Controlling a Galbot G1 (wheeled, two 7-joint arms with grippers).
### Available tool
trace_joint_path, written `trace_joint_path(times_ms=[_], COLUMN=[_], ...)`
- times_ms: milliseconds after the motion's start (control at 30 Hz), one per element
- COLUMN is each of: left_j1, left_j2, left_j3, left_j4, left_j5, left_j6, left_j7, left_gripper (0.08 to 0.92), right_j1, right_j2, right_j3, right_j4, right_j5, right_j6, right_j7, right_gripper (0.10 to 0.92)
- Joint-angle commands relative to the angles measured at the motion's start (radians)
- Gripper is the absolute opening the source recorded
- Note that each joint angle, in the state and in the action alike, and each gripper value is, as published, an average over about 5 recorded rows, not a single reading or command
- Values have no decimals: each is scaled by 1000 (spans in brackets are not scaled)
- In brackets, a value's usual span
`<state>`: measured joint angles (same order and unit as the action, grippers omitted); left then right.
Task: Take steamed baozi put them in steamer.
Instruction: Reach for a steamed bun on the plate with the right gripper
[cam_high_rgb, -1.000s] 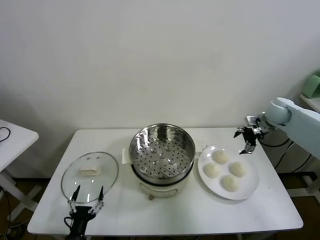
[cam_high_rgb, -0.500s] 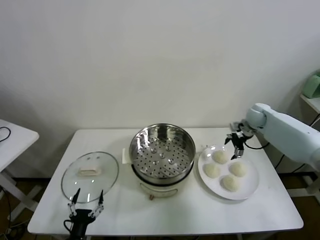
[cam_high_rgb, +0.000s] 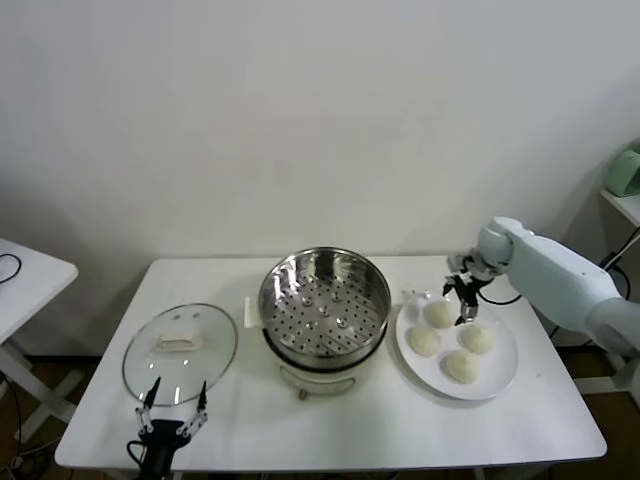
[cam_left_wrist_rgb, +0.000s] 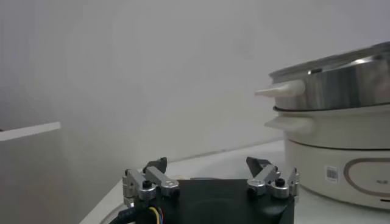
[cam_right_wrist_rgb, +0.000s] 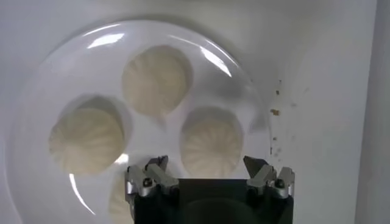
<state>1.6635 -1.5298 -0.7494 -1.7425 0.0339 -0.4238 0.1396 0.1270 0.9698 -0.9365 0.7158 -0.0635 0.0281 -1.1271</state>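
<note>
1. Four steamed baozi (cam_high_rgb: 452, 339) sit on the white plate (cam_high_rgb: 503, 375), on the table (cam_high_rgb: 400, 430) to the right of the steamer (cam_high_rgb: 324, 305). None is in the steamer yet, so you have all four transfers left.

2. Steamer tray: perforated and bare, as far as the head view shows. The glass lid (cam_high_rgb: 180, 352) is off and lies flat on the table at the left, so the pot is open to load.

3. Your right gripper (cam_high_rgb: 467, 295) hangs above the back part of the plate, near the baozi closest to the wall. Fingers stand wide apart, nothing between them. In the right wrist view the right gripper (cam_right_wrist_rgb: 209, 173) looks straight down on the plate, with one bun just ahead of its fingertips (cam_right_wrist_rgb: 157, 163).

4. Your left gripper (cam_high_rgb: 173, 405) waits low at the near left edge of the table, just in front of the lid. Fingers apart, holding nothing. The left wrist view shows the steamer's side and handle off to one side, well apart from it.

5. Judged step in hand: approach for the first pick. No contact with any bun shows yet. Expect soft dough, so a light close looks wise.

6. Left to do: grasp, carry across to the steamer, release on the tray, then repeat for the rest.
</note>
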Motion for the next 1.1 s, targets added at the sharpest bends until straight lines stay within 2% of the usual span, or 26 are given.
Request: trace_joint_path(times_ms=[33,267,467,1100], left_j1=[2,4,5,5], left_j2=[2,1,1,-2], left_j3=[-2,-1,-1,-2], left_j4=[-1,-4,-3,5], left_j5=[6,9,11,20], left_j6=[-4,-5,-5,-13], left_j7=[0,-1,-1,-3], left_gripper=[823,823,823,823], right_j1=[-15,-13,-12,-16], right_j2=[28,36,35,27], right_j3=[21,18,18,40], right_j4=[-50,-48,-48,-51], right_j5=[-27,-30,-31,-25], right_j6=[16,24,24,42], right_j7=[7,8,2,-4], right_gripper=[823,818,759,675])
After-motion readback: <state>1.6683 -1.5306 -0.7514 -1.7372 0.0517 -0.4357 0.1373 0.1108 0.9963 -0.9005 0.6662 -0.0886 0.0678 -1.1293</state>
